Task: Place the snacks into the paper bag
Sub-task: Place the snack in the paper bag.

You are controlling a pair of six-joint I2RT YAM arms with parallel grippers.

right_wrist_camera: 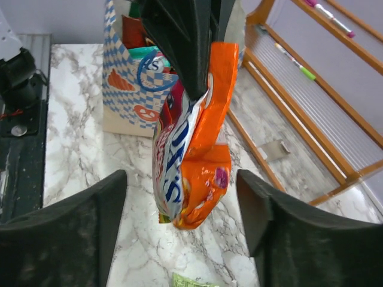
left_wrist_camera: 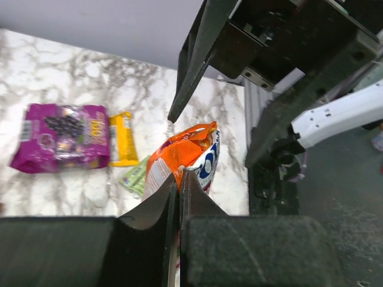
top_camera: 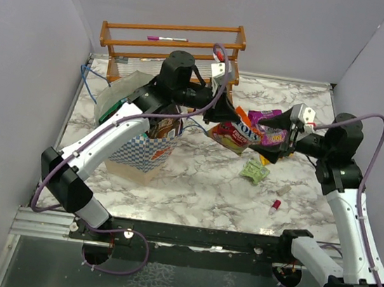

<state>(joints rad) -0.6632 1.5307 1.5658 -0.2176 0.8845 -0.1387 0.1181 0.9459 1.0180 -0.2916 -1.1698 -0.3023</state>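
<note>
An orange-and-white snack packet point(right_wrist_camera: 200, 155) hangs in the air, pinched at its top edge by my left gripper point(left_wrist_camera: 179, 179), which is shut on it. From above, the left gripper point(top_camera: 216, 118) and that packet point(top_camera: 234, 133) are right of the blue-and-white checkered paper bag point(top_camera: 141, 152). My right gripper point(right_wrist_camera: 181, 179) is open, its fingers point(right_wrist_camera: 90, 230) standing on either side of the packet without touching it. More snacks lie on the table: a magenta pack point(left_wrist_camera: 60, 136), a yellow one point(left_wrist_camera: 122, 139) and a small light-green one point(top_camera: 254, 169). The paper bag point(right_wrist_camera: 122, 89) holds several packets.
A wooden rack point(top_camera: 170, 41) with pens stands along the back wall, close behind the arms. A tiny red-pink cap point(top_camera: 276, 205) lies near the front right. Grey walls close in the marble table point(top_camera: 201, 180) on three sides.
</note>
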